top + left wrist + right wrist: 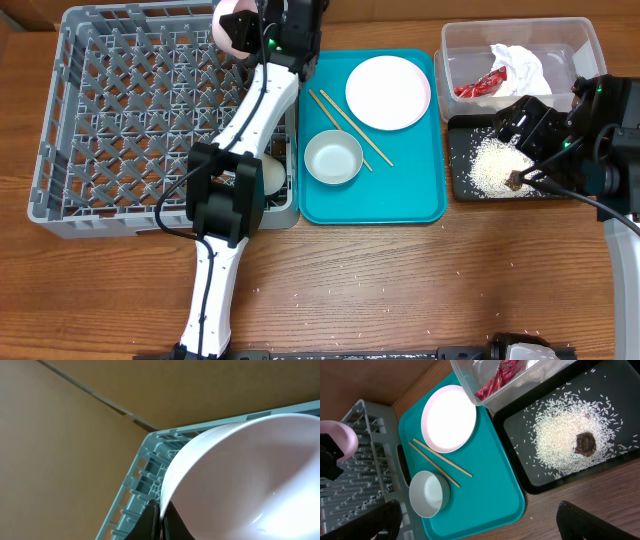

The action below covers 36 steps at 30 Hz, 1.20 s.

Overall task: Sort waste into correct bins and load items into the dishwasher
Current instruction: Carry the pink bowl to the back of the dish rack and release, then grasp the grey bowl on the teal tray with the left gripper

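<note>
My left gripper (262, 40) (160, 522) is shut on the rim of the pink bowl (235, 28) (250, 470) and holds it above the far right corner of the grey dish rack (130, 110) (145, 475). A small white cup (272, 175) sits in the rack's near right corner. The pale pink plate (388, 92) (449, 419), whitish-grey bowl (333, 158) (429, 492) and two chopsticks (345, 125) (440, 462) lie on the teal tray. My right gripper (527, 150) (480, 525) is open and empty above the black tray (458, 185) (520, 455), which holds rice (495, 165) (555, 440) and a brown lump (585, 443).
The clear tub (455, 40) (520, 380) at the back right holds a crumpled napkin (520, 62) and a red wrapper (478, 86) (492, 382). The teal tray (400, 200) (490, 480) lies between rack and bins. A few rice grains lie on the wooden table.
</note>
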Available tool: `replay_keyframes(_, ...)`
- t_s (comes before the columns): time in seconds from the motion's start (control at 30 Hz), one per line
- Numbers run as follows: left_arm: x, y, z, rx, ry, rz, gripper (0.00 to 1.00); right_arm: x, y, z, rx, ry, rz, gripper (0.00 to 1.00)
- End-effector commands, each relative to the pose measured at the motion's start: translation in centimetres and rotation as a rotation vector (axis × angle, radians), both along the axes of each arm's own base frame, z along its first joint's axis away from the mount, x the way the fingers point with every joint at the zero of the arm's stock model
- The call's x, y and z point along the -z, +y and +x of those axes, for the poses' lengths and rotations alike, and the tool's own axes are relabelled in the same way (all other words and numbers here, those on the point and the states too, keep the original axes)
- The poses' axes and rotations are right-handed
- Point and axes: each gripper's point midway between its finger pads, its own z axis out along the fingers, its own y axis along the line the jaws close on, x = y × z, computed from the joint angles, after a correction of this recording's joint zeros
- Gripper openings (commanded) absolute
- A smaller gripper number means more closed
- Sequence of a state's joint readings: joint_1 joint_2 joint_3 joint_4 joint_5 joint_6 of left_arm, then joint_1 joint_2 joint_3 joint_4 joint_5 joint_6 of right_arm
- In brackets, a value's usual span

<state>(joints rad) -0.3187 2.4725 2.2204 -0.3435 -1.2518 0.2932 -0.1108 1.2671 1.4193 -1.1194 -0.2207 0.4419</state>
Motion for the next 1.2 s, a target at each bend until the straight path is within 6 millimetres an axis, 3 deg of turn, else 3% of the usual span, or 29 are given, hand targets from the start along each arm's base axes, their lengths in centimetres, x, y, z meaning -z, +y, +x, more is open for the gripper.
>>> replay_keyframes(0.0,0.3,0.4,0.9,0.025,-0.012,-0.027,0.04,-0.5,-0.1,0.0,0.004,-0.015,-0.005,1.0)
replay_keyframes(0.2,0.5,0.6,1.3,0.038,-0.021,-0.042,0.04,-0.5,-0.1,0.0,0.004,-0.016,-0.005,1.0)
replay_keyframes(0.5,3.0,-0.4,1.1,0.078,0.041,-0.044,0.04,-0.5,-0.1,0.0,0.004,-0.016,-0.005,1.0)
replay_keyframes(0.63,3.2,-0.5,1.0,0.077,0.051,-0.037,0.04,-0.5,-0.2,0.0,0.004,-0.015,-0.005,1.0)
replay_keyframes(0.8,3.2,-2.5,0.8,0.125,0.116,0.016,0.05,-0.5,-0.2,0.0,0.004,-0.016,-0.005,1.0)
replay_keyframes(0.83,3.1,-3.0,0.7,0.129,0.122,0.024,0.09,-0.5,-0.1,0.0,0.004,-0.016,-0.005,1.0)
replay_keyframes(0.97,2.6,-4.2,0.0,0.113,0.115,0.055,0.45,-0.5,-0.1,0.0,0.004,-0.016,-0.005,1.0)
replay_keyframes(1.07,2.3,-5.6,-0.7,0.107,0.112,0.08,0.57,-0.5,-0.1,0.0,0.004,-0.016,-0.005,1.0)
replay_keyframes(1.17,2.5,-6.6,-1.2,0.123,0.135,0.094,0.6,-0.5,-0.1,0.0,0.004,-0.015,-0.005,1.0)
